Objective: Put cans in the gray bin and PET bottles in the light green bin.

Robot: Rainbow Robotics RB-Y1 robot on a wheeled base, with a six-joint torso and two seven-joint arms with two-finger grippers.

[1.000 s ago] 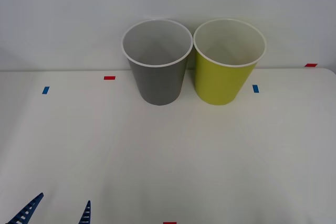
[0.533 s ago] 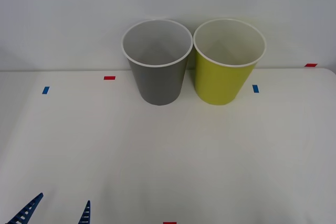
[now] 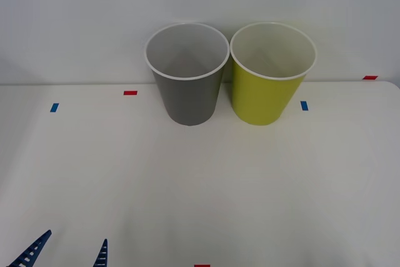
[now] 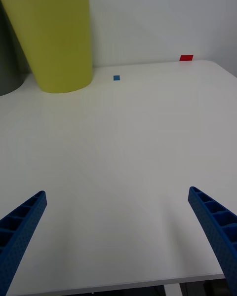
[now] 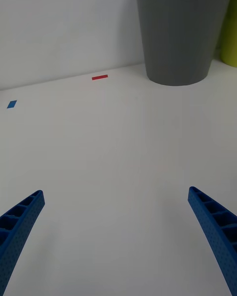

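The gray bin (image 3: 187,85) and the light green bin (image 3: 270,85) stand upright side by side at the back of the white table (image 3: 200,179), almost touching. Their inner bottoms are hidden from the front view. Cans and PET bottles are out of view. My left gripper (image 3: 75,237) is low at the table's front left, open with nothing between its fingers, and faces the gray bin (image 5: 180,29) from well back. My right gripper (image 4: 117,191) is open and empty over bare table, with the light green bin (image 4: 54,34) far ahead.
Small tape marks lie on the table: red (image 3: 130,92) and blue (image 3: 54,107) at the left, blue (image 3: 304,105) and red (image 3: 370,77) at the right. A white wall rises right behind the bins. The table's rounded right corner (image 4: 217,66) is near the red mark.
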